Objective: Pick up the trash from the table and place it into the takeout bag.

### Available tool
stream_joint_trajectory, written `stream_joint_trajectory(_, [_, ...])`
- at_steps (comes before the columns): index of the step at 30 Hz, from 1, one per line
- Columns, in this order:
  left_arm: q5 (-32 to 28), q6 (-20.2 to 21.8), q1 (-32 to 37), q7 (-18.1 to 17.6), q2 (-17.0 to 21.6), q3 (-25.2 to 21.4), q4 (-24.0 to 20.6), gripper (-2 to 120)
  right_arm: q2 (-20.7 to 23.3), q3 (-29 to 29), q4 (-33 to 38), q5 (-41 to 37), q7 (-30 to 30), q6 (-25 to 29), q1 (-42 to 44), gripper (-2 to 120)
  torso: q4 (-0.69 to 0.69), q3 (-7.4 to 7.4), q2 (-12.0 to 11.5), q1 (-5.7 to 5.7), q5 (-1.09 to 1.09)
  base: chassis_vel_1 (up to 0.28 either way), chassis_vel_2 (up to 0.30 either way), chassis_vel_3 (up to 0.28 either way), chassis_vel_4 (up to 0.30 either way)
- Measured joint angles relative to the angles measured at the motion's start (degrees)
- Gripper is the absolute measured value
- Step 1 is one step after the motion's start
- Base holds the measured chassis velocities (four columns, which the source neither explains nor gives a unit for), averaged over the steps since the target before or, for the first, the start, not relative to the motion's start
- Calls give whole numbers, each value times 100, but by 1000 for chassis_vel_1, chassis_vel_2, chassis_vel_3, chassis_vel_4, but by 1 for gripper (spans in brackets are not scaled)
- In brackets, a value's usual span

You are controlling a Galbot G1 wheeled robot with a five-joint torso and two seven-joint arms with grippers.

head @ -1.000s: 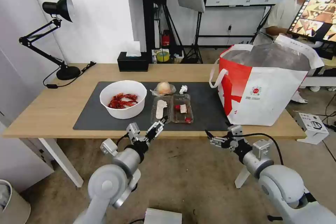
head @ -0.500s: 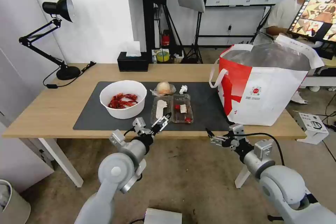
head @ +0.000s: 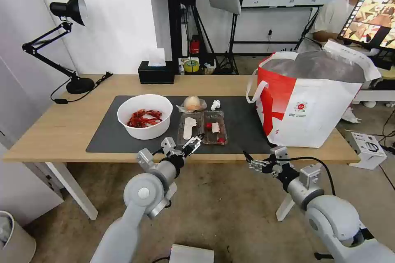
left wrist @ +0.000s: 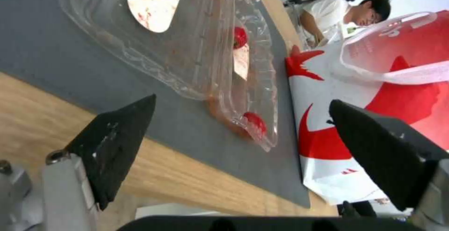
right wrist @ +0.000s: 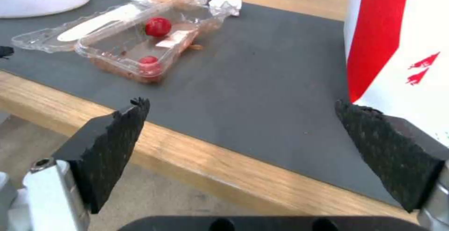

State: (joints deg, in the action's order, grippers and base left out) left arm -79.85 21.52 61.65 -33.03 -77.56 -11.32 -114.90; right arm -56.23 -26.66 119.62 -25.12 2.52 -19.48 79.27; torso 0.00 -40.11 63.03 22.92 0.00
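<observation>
On the dark mat (head: 242, 125) of the table (head: 61, 123) stand a white bowl of red shells (head: 145, 116), a clear hinged tray (head: 202, 127), a plastic-wrapped beige lump (head: 193, 103) and a small paper wad (head: 215, 104). The takeout bag (head: 312, 98) stands open at the right end. My left gripper (head: 192, 144) hovers open over the table's front edge, just short of the tray (left wrist: 201, 48), holding nothing. My right gripper (head: 250, 162) is open and empty, in front of the table edge, left of the bag (right wrist: 397, 31). The tray (right wrist: 135, 48) lies beyond it.
A black tissue box (head: 156, 73) sits at the back edge of the table and a black desk lamp (head: 66, 41) at the back left. A person sits behind the bag. A white bin (head: 12, 238) stands on the floor at the left.
My left gripper has moved forward and to the right, closer to the tray's near edge. The right gripper has shifted only slightly. The trash and the bag have not moved.
</observation>
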Motion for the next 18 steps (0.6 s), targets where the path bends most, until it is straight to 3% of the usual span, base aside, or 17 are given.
stream_joint_trajectory(18, [-159, 11, -390, -465, -31, 179, 276, 100, -11, -56, -82, 4, 0, 51, 20, 100, 0, 0, 0, 0, 0, 0, 0, 0, 0])
